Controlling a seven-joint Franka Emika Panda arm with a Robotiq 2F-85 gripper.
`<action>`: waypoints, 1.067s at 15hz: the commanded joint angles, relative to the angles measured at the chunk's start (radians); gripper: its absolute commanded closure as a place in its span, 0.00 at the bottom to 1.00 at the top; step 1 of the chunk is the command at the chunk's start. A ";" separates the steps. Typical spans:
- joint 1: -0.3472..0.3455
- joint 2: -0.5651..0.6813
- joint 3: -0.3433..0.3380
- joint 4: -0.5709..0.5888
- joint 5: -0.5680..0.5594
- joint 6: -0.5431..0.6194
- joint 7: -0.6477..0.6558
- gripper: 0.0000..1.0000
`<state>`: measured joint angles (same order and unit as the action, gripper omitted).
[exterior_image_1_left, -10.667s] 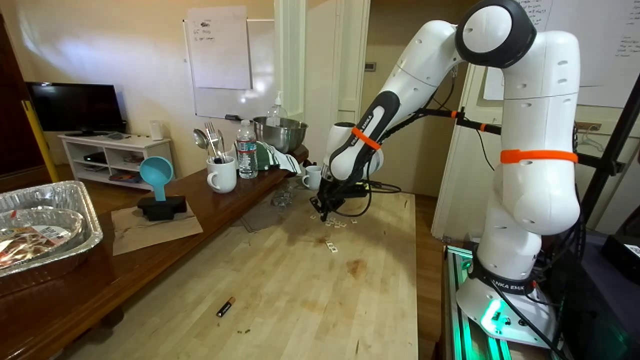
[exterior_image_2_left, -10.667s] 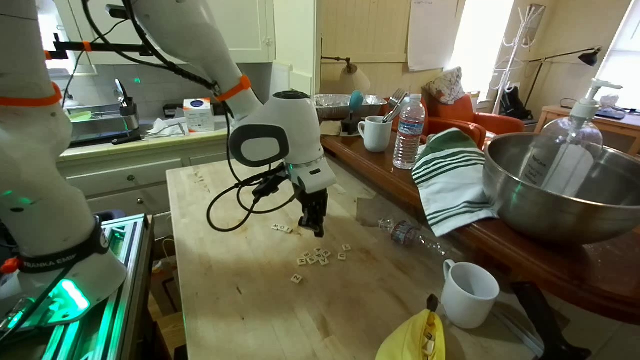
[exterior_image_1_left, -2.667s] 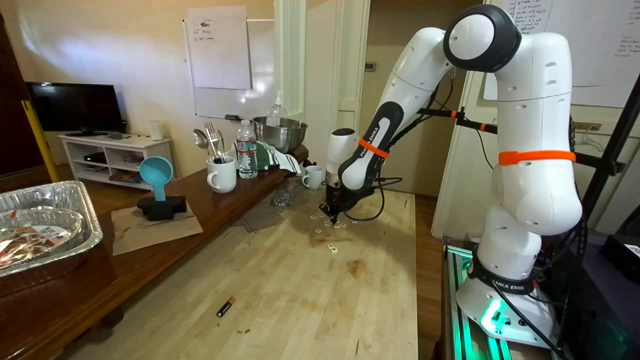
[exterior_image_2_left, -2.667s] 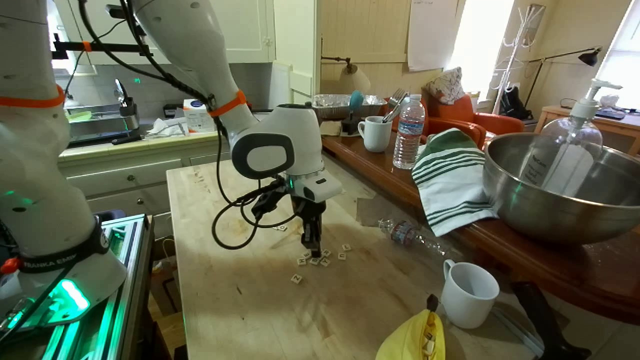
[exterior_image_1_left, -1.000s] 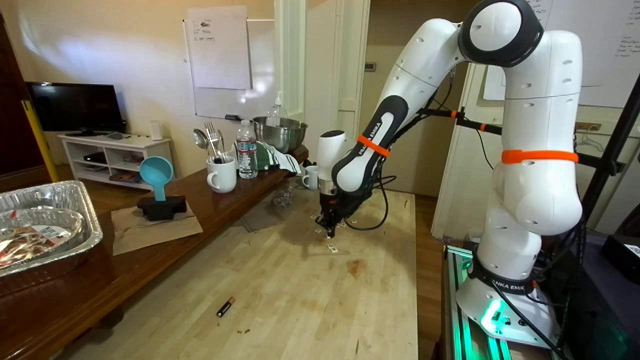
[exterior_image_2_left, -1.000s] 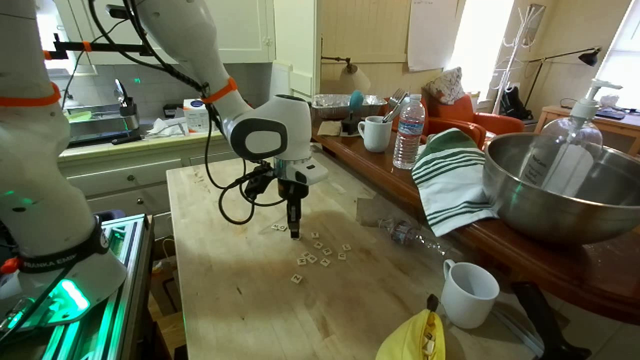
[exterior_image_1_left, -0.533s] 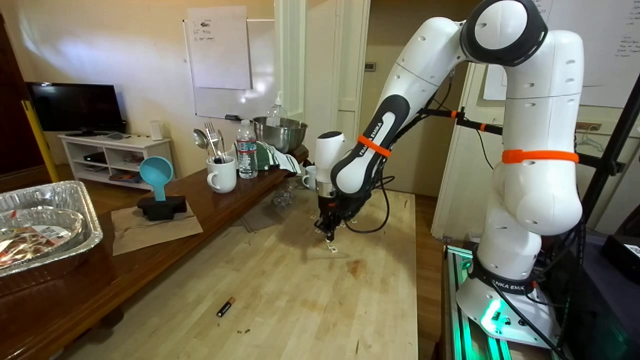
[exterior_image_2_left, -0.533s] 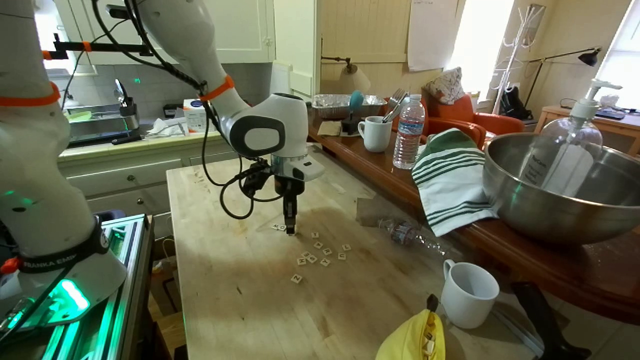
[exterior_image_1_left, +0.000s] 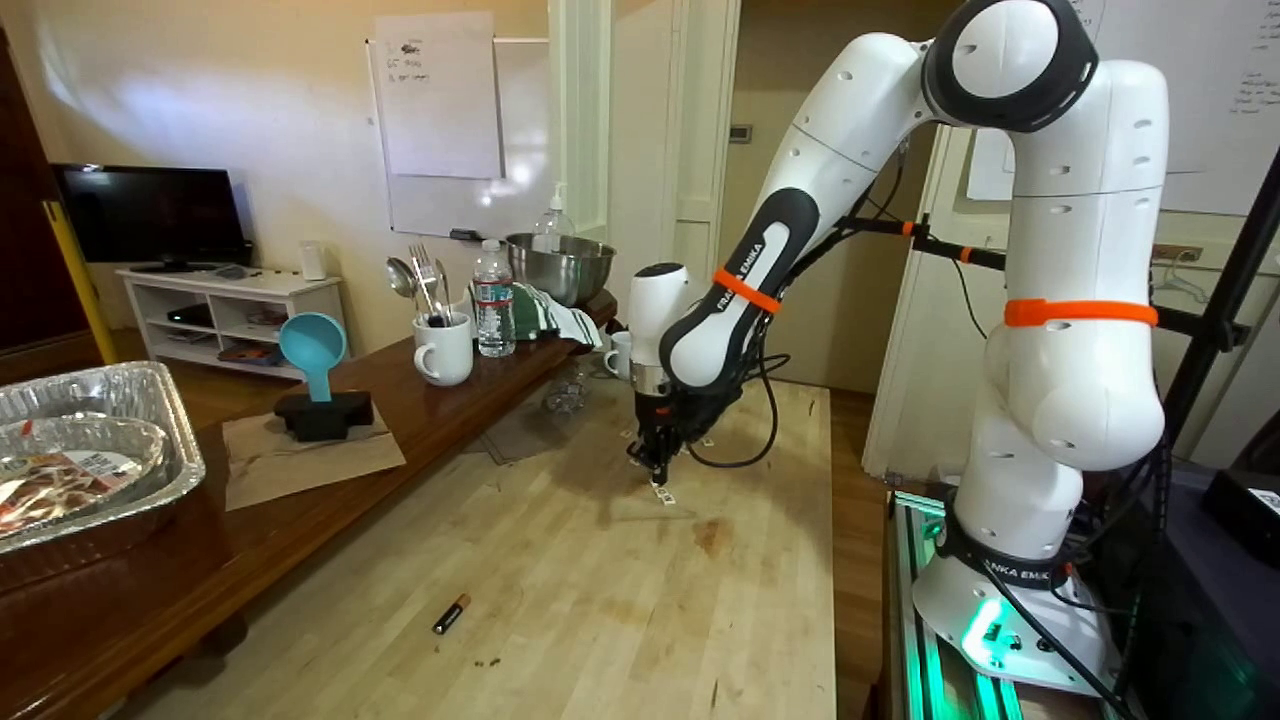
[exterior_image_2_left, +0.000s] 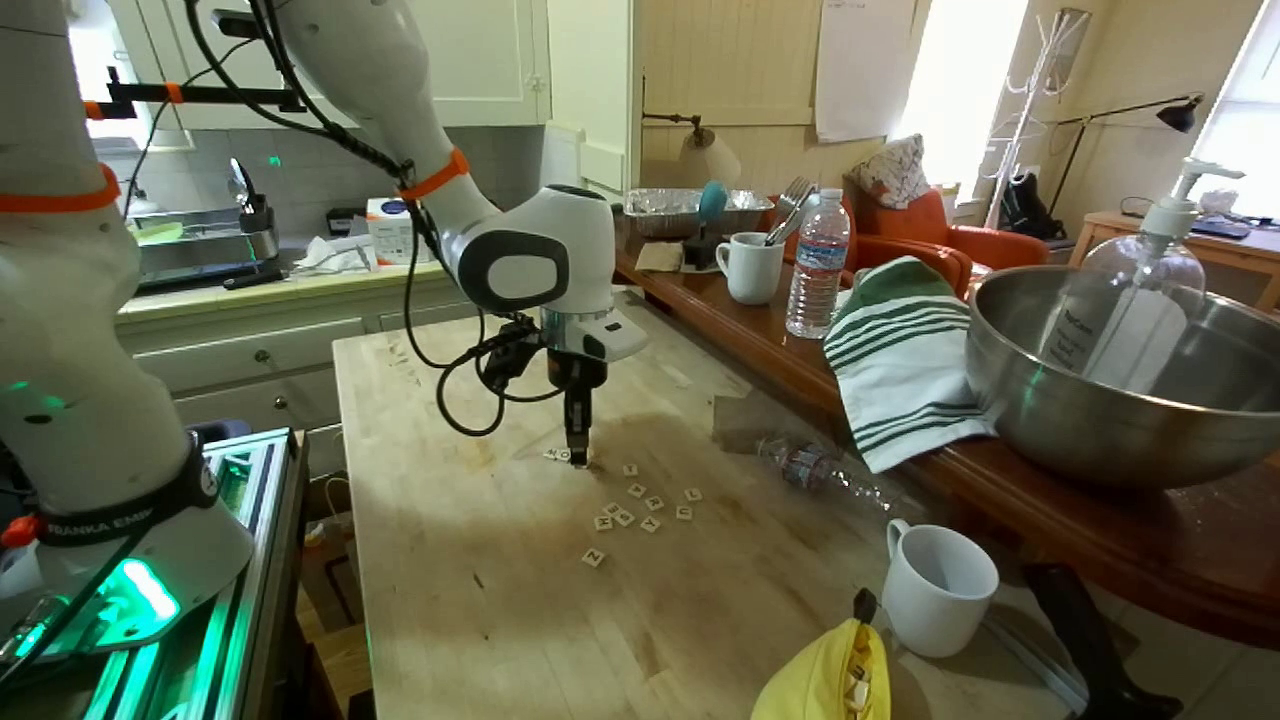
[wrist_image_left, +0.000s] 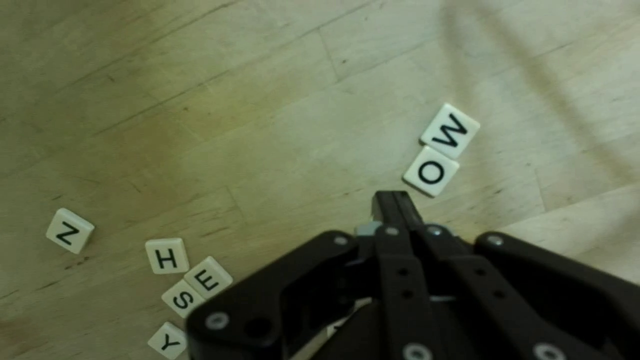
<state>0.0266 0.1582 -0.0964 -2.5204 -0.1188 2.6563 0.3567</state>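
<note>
Tile O (wrist_image_left: 431, 171), just beside the clenched end effector (wrist_image_left: 393, 196), tile W (wrist_image_left: 450, 131) (touching O) a little farther off.

Inspector: On the counter (exterior_image_1_left: 215, 555)?

Clerk: A foil tray (exterior_image_1_left: 175, 440), a white mug (exterior_image_1_left: 446, 355) holding cutlery (exterior_image_1_left: 425, 285) and, just beside it, a standing water bottle (exterior_image_1_left: 494, 315). A striped towel (exterior_image_2_left: 905, 370) hangs over the edge, next to a steel bowl (exterior_image_2_left: 1120, 440) with a pump bottle (exterior_image_2_left: 1125, 325) inside.

Inspector: Lower down?

Clerk: One battery (exterior_image_1_left: 451, 614), lying flat on the table (exterior_image_1_left: 600, 600). A clear plastic bottle (exterior_image_2_left: 812, 468), on its side near the counter; a second white mug (exterior_image_2_left: 940, 595), upright.

Inspector: Background?

Clerk: A television (exterior_image_1_left: 150, 212), screen dark, on a white stand (exterior_image_1_left: 240, 290); a whiteboard (exterior_image_1_left: 450, 212), partly covered by a handwritten sheet (exterior_image_1_left: 440, 110).
</note>
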 joint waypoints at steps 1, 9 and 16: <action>0.005 0.040 0.019 -0.019 0.034 -0.017 0.011 1.00; 0.000 -0.003 0.021 -0.039 0.060 0.011 -0.001 1.00; -0.004 -0.053 0.011 -0.077 0.035 0.049 0.008 1.00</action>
<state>0.0270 0.1381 -0.0879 -2.5518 -0.0827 2.6711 0.3578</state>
